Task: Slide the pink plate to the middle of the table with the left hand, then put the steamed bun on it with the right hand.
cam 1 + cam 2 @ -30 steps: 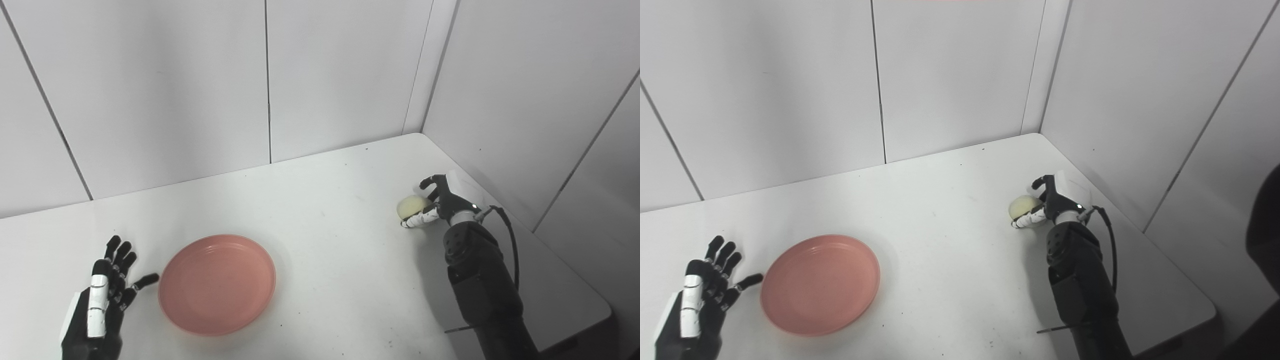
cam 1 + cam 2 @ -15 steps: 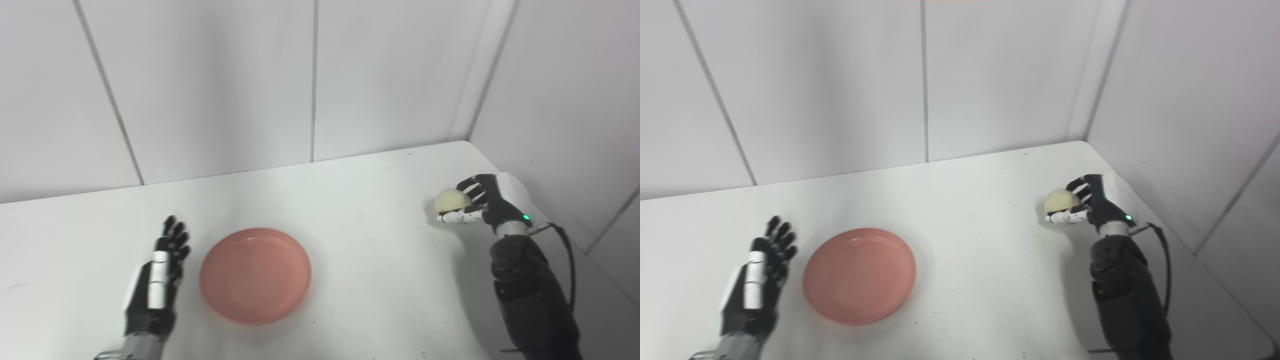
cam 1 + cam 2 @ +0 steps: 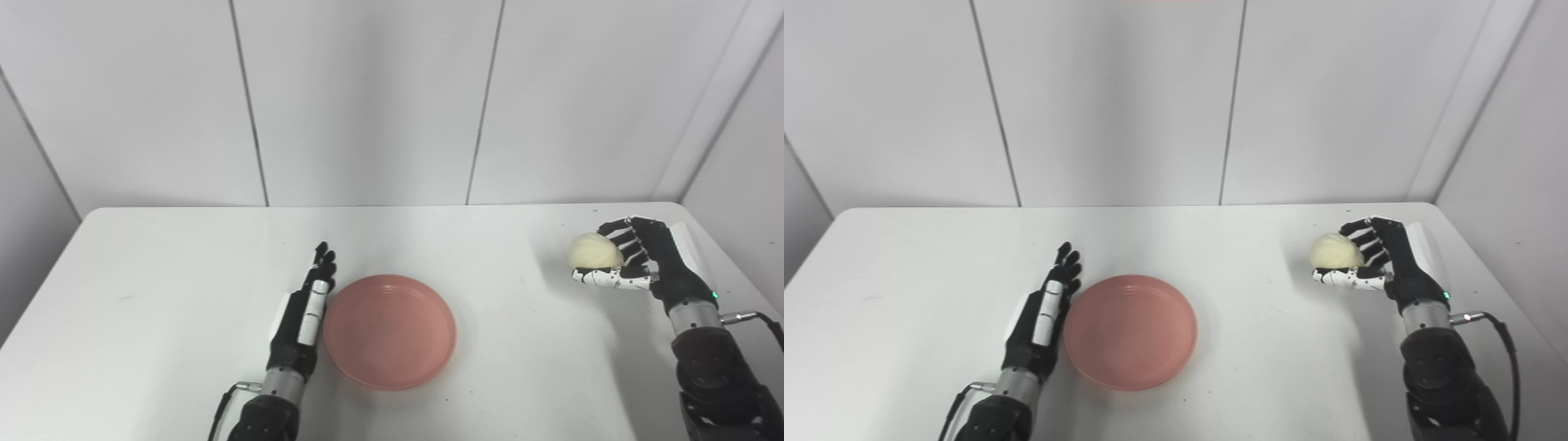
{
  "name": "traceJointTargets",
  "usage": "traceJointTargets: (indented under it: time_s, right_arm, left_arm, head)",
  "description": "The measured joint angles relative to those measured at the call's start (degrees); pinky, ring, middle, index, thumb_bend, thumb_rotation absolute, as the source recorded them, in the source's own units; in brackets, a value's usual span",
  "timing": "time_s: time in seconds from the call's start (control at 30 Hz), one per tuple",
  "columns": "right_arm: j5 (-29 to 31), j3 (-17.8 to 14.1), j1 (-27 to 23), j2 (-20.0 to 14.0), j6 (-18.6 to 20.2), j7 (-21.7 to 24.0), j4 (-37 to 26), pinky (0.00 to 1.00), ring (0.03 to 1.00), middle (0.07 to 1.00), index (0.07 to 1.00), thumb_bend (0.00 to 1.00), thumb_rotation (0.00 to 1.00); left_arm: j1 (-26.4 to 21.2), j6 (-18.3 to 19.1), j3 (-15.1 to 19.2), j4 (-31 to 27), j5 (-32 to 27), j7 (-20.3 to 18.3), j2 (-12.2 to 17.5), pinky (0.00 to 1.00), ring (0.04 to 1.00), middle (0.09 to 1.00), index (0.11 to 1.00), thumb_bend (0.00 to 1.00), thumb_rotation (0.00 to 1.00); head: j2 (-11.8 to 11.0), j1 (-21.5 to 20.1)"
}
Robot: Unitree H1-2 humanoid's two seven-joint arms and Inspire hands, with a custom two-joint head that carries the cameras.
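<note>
The pink plate (image 3: 390,331) lies flat near the middle of the white table (image 3: 153,275). My left hand (image 3: 303,312) is open, fingers straight and edge-on, right against the plate's left rim. My right hand (image 3: 637,263) is shut on the pale yellow steamed bun (image 3: 593,251) and holds it above the table at the far right, well apart from the plate. Both also show in the right eye view: the plate (image 3: 1130,331), the left hand (image 3: 1044,315), the bun (image 3: 1335,251) and the right hand (image 3: 1387,263).
White wall panels (image 3: 367,98) close the table at the back and on the right. A black cable (image 3: 1500,331) runs from my right wrist. Bare table lies between the plate and the bun.
The camera has swung left, shifting the whole picture. My right hand has lifted the bun off the table. My left hand now rests at the plate's left rim with the fingers together.
</note>
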Motion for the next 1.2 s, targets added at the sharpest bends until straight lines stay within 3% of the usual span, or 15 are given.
traceJointTargets:
  time_s: [0.4, 0.7, 1.2]
  right_arm:
    - [2.5, 6.8, 0.1, 2.5, -0.2, 4.8, -7.8, 0.3, 0.369, 0.463, 0.507, 0.52, 0.0]
    - [-1.3, 14.5, -1.6, 7.2, 4.4, 8.2, -13.3, 0.27, 0.343, 0.459, 0.509, 0.52, 0.0]
    - [-4.3, 21.6, -2.3, 10.3, 3.5, 8.6, -4.8, 0.27, 0.349, 0.447, 0.523, 0.52, 0.0]
  left_arm:
    - [-1.0, -1.6, -0.6, 1.7, 1.5, 2.0, -1.3, 1.0, 1.0, 1.0, 1.0, 0.74, 1.0]
    - [-0.8, -0.7, -1.0, 1.0, 1.4, 2.0, -1.3, 1.0, 1.0, 1.0, 1.0, 0.72, 1.0]
    - [-0.3, 2.1, -1.7, 0.1, 1.2, 2.0, -1.5, 1.0, 1.0, 1.0, 1.0, 0.72, 1.0]
  head:
    - [0.9, 0.9]
    - [1.6, -0.3]
    - [2.4, -2.1]
